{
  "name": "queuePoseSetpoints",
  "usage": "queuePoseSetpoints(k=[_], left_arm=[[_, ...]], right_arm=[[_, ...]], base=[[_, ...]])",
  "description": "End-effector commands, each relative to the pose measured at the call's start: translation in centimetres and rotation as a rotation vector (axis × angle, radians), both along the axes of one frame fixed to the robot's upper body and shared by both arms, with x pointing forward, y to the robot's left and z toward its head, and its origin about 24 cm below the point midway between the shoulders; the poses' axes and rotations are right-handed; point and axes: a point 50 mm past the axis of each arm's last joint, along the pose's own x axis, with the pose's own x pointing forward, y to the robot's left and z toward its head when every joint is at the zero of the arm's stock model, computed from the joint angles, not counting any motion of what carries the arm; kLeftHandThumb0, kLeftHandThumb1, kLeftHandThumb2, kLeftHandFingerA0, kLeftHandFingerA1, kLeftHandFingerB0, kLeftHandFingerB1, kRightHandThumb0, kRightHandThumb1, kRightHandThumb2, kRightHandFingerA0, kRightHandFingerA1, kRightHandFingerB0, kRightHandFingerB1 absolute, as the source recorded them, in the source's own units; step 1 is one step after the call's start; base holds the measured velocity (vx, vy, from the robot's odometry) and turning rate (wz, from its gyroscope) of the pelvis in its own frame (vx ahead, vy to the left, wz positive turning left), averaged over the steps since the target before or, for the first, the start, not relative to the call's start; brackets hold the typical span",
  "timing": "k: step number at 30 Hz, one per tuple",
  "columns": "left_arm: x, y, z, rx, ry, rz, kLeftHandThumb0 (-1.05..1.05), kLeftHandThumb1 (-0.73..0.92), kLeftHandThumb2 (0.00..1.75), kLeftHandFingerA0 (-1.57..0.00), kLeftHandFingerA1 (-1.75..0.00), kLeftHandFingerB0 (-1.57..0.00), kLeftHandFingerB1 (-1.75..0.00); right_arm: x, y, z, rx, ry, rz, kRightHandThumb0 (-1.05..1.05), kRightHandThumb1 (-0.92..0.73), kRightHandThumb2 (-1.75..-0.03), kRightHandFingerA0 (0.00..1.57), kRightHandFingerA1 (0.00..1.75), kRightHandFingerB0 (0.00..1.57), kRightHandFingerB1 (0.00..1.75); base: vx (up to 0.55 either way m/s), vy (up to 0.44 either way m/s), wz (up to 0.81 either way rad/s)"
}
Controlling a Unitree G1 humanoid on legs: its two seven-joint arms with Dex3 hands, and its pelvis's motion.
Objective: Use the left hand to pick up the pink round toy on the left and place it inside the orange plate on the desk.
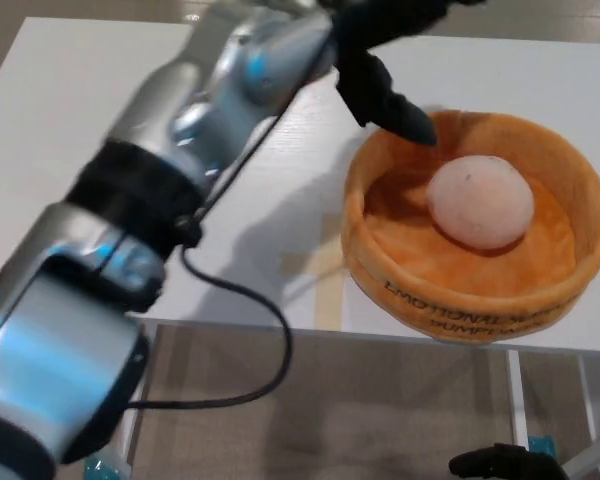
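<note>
Left arm (130,220): silver and black, blurred, reaching from the lower left up across the white bench (100,110); a black cable (235,300) hangs from it in a loop past the front edge of the bench.
Left hand (380,70): black, partly cut off by the top edge, above the far left rim of the plate; fingers apart and holding nothing, one finger (395,105) pointing down toward the rim without clearly touching it.
Orange plate (570,190): soft, bowl-shaped, standing on the bench near its front edge.
Writing: dark capital letters run along the plate's front wall, seen upright and too blurred to read.
Pink round toy (480,200): lying inside the plate, on its floor, free of the hand.
Right hand (505,463): black, only partly visible at the bottom edge, below the bench; I cannot tell how its fingers are set.
</note>
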Motion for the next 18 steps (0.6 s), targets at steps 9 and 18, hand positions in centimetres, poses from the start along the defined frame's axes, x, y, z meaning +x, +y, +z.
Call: queuePoseSetpoints(k=[9, 18], left_arm=[[-14.1, 11.7, -0.6, -0.464, -0.091, -0.331, -0.26, 0.71, 0.63, -0.97, -0.55, -0.62, -0.40], [-17.9, 14.8, -3.6, -0.535, -0.010, -0.280, -0.24, 0.71, 0.64, -0.94, -0.54, -0.79, -0.47]], right_arm=[[-0.9, -0.7, -0.4, 0.000, 0.021, -0.004, -0.21, -0.46, -0.86, 0.79, 0.93, 0.66, 0.80], [-0.5, -0.8, -0.2, 0.007, 0.020, -0.013, -0.11, -0.61, -0.63, 0.71, 0.94, 0.66, 0.80]], base=[[0.00, 0.000, 0.00], [0.00, 0.000, 0.00]])
